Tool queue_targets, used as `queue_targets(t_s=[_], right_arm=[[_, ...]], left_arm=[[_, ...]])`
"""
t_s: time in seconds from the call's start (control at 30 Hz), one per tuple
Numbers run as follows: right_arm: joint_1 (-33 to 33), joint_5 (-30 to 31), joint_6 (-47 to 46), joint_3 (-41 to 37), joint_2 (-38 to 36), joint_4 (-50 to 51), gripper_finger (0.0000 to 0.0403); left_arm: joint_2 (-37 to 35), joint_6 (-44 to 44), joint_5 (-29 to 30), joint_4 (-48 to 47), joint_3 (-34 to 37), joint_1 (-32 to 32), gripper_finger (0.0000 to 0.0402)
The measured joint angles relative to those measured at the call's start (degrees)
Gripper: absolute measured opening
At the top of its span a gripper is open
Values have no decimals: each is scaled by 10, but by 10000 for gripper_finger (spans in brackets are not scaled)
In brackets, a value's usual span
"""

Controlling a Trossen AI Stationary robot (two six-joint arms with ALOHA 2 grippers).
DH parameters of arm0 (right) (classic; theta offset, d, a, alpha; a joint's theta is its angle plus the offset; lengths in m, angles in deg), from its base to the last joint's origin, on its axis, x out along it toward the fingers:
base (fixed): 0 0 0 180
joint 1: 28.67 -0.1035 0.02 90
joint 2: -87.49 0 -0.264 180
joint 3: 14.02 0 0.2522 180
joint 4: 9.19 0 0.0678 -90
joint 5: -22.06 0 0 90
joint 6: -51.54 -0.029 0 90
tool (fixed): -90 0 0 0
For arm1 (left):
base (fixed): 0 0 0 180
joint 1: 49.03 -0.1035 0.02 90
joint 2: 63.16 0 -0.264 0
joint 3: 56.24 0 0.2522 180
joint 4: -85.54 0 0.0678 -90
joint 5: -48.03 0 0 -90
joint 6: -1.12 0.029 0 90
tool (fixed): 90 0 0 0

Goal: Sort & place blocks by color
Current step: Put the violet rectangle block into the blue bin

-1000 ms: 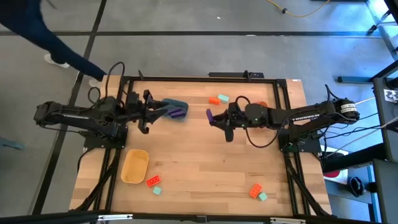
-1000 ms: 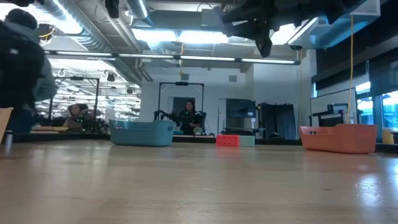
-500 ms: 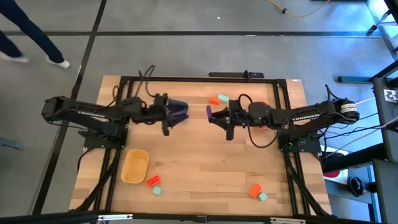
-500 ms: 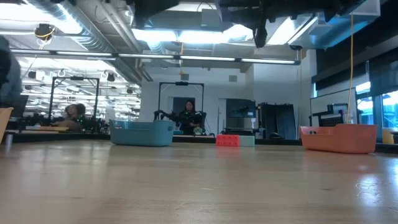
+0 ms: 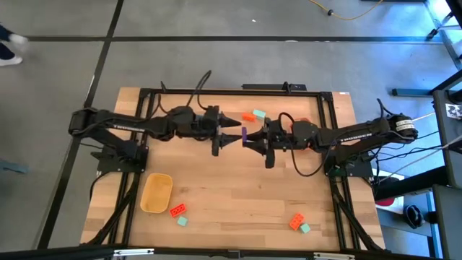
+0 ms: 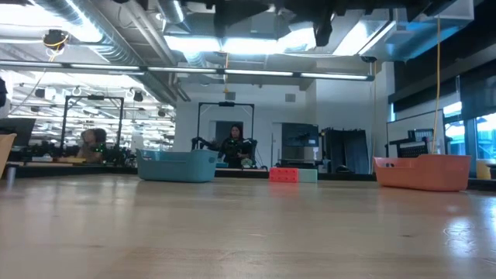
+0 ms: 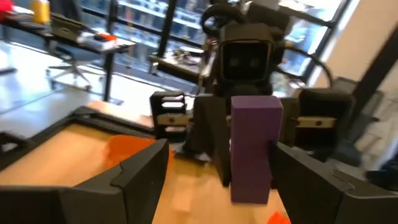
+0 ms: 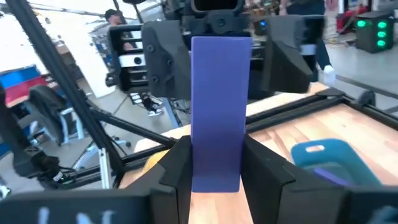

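High over the middle of the table, my right gripper (image 5: 250,136) is shut on a purple block (image 5: 245,134), seen close up as (image 8: 217,106). My left gripper (image 5: 234,130) faces it, open, with one finger on each side of the block's free end (image 7: 255,143) and a gap showing on one side only. Loose orange-red and mint blocks lie at the far middle (image 5: 253,115), near left (image 5: 178,211) and near right (image 5: 298,222). My right gripper pinches the purple block between its two fingers (image 8: 177,165), on two opposite sides near one end (image 8: 214,177). The fingers reach level from the table's right and lie across the block. The block sticks out at right angles to the fingers, clear of the table.
A yellow tub (image 5: 156,193) lies at the near left. The blue tub (image 8: 329,158), with a purple block in it, sits below my left arm. The low view shows the blue tub (image 6: 177,165) and an orange tub (image 6: 422,172) at the far side.
My left gripper has travelled from over the blue tub toward the table's right edge, up to my right gripper, and has opened wider; its fingers now stand on either side of the purple block. My right gripper has kept its place and its hold.
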Motion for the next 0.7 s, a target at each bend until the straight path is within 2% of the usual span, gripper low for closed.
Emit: queue_targets(t_s=[0.3,0.7], right_arm=[[0,-35,5,0,1,2,106],[7,-34,3,0,0,3,106]], left_arm=[[15,-2,-61,1,-14,0,268],[3,-10,-90,-24,-15,1,268]])
